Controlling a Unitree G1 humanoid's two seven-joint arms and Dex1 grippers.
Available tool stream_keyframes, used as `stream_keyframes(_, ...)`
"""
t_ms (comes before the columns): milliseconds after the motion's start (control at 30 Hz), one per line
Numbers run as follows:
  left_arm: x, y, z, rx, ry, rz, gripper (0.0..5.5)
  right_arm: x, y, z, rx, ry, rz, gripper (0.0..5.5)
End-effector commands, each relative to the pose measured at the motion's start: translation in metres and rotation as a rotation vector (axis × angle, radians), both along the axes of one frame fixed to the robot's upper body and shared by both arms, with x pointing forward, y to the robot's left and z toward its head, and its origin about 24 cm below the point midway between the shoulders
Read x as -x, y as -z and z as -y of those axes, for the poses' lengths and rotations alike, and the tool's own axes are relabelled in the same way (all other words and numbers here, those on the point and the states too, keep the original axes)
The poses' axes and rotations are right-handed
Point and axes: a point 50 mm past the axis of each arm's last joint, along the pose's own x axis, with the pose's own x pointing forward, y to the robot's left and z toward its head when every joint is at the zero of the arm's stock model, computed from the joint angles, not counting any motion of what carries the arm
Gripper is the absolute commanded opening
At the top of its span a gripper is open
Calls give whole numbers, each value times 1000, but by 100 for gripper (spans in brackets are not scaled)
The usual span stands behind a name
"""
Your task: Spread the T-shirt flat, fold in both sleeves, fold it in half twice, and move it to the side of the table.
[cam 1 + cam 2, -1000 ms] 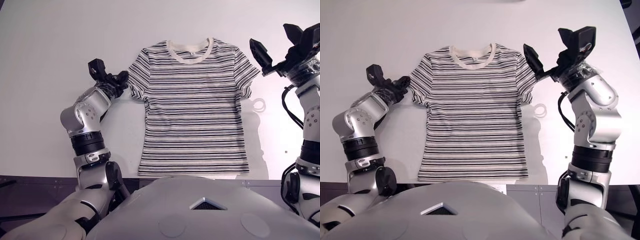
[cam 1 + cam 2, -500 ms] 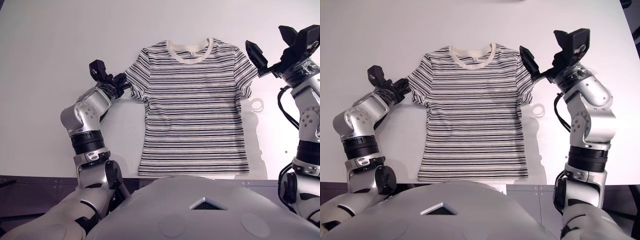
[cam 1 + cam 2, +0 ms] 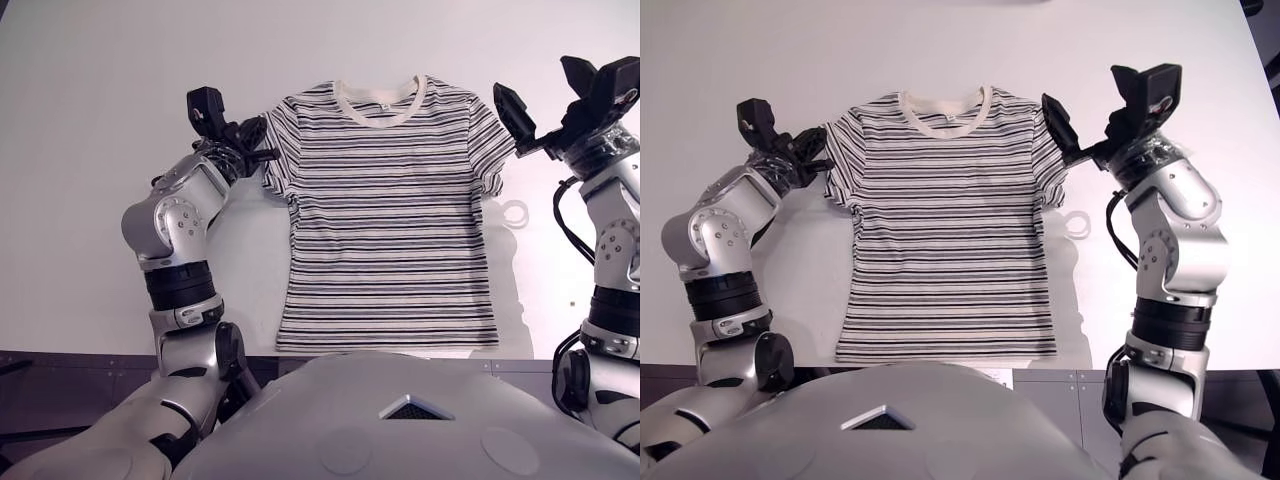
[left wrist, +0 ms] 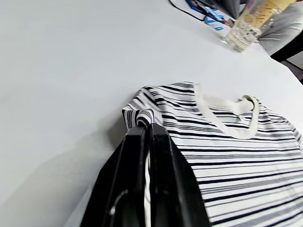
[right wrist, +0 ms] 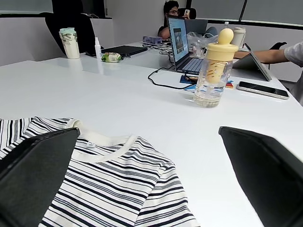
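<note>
Striped in black and white with a cream collar, the T-shirt is lying spread flat, front up, on the white table, collar pointing away from the robot and hem running along the table's near edge. Over at the shirt's left sleeve, the left gripper is coming in from the outer side, and the left wrist view makes it plain: the two black fingers are squeezed together with the sleeve's edge caught between them, the cloth bunching up a little right at the tips. So the left jaws are clamped on that sleeve, with the rest of the shirt resting flat beside them. On the other side of the shirt, the right gripper is hanging above the table by the right sleeve, its jaws spread wide and gripping nothing; one finger is sitting over the sleeve's shoulder end and the other is standing out past the shirt. Whether that inner finger is touching the cloth, I cannot tell. Just outside the right sleeve's cuff, a small pale ring is lying on the table. Farther off, well beyond the shirt's collar, the right wrist view is showing a clear bottle with a yellow cap, a dark cable trailing toward it, an open laptop, a phone and a lidded cup.
</note>
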Motion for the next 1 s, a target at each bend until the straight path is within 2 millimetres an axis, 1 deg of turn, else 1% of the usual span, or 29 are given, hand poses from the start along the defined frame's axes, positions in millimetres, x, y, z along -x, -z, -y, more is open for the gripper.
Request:
stream_keyframes(33,-8,-11,19,-13,62,31,13,1,0,-2,-1,11,15,550)
stream_keyframes(233,-22,-11,44,-51,118,31,13,2,4,-6,-9,13,10,550)
stream_keyframes(333,-23,-2,58,-113,179,-12,13,4,7,-6,-9,17,-3,550)
stream_keyframes(367,-21,4,62,-143,205,-34,32,4,9,-7,-8,17,-7,550)
stream_keyframes(433,-18,8,66,-187,248,-50,57,5,10,-7,-9,17,-16,550)
stream_keyframes(500,-18,4,67,-194,279,-24,87,6,13,-6,-9,24,-28,550)
stream_keyframes(533,-19,0,68,-202,288,-1,92,7,15,-5,-8,29,-35,550)
stream_keyframes(600,-21,-14,69,-196,292,74,92,8,21,-1,-1,56,-65,550)
stream_keyframes(667,-19,-33,67,-185,292,180,92,8,35,14,-20,148,-147,550)
stream_keyframes(700,-15,-39,64,-206,295,228,92,8,46,26,-41,215,-212,550)
stream_keyframes(733,-11,-40,60,-232,298,256,92,9,55,37,-75,273,-276,550)
stream_keyframes(767,-5,-36,54,-282,303,271,92,10,67,46,-99,315,-352,550)
stream_keyframes(833,4,-25,47,-365,308,273,92,10,78,55,-160,351,-436,550)
stream_keyframes(900,9,-19,44,-393,309,277,92,7,80,56,-225,343,-473,550)
stream_keyframes(1000,13,-18,46,-394,312,292,95,-4,78,53,-298,329,-486,488)
